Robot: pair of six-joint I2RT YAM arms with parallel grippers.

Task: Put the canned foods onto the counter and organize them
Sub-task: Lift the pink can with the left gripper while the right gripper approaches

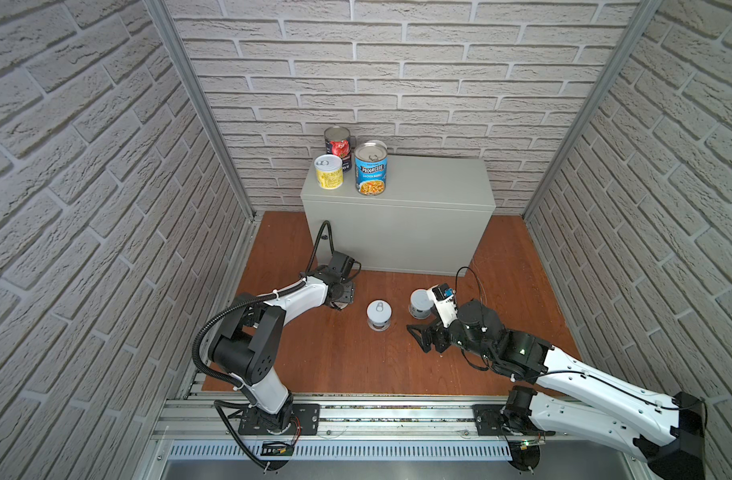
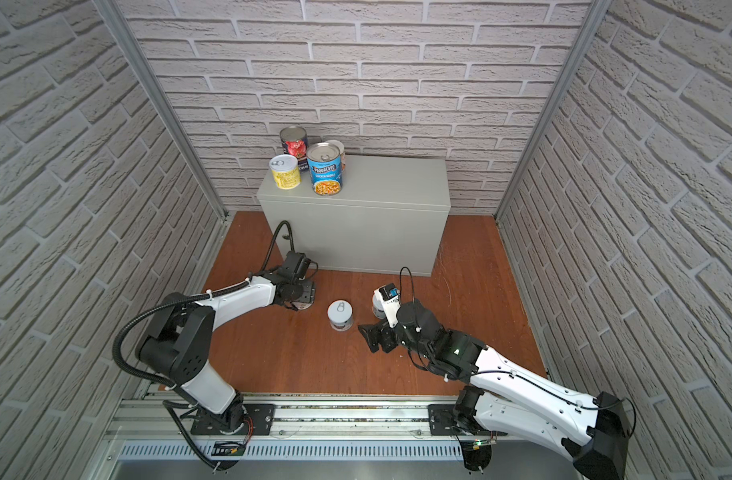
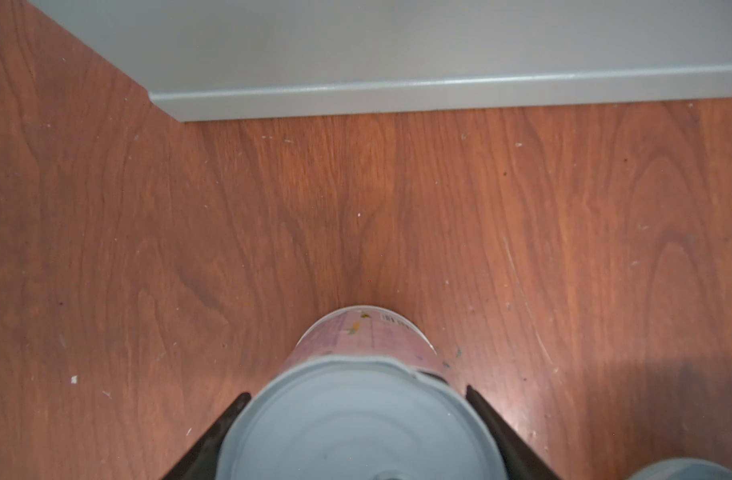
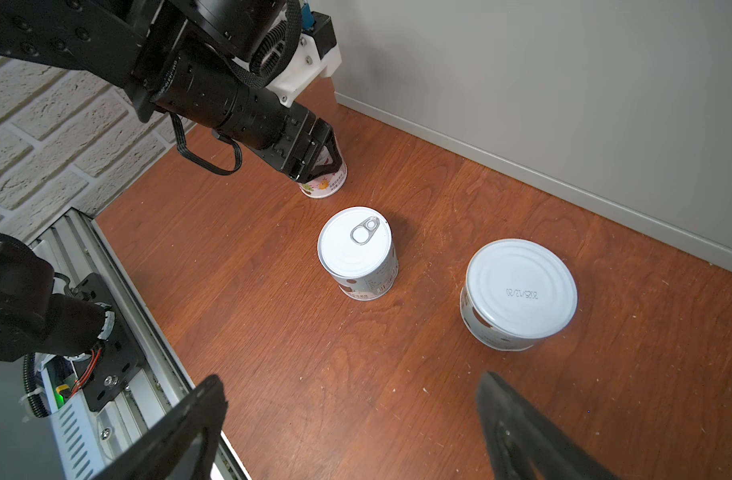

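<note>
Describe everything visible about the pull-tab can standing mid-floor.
The pull-tab can is a short metal cylinder with a white lid, concentric ridges and a silver ring pull lying flat. Its pale label carries small print and reddish-brown patches low down. It stands upright on the wooden floor, in front of the grey counter, between the pink-labelled can and the date-stamped can, apart from both. Nothing but the floor touches it.
</note>
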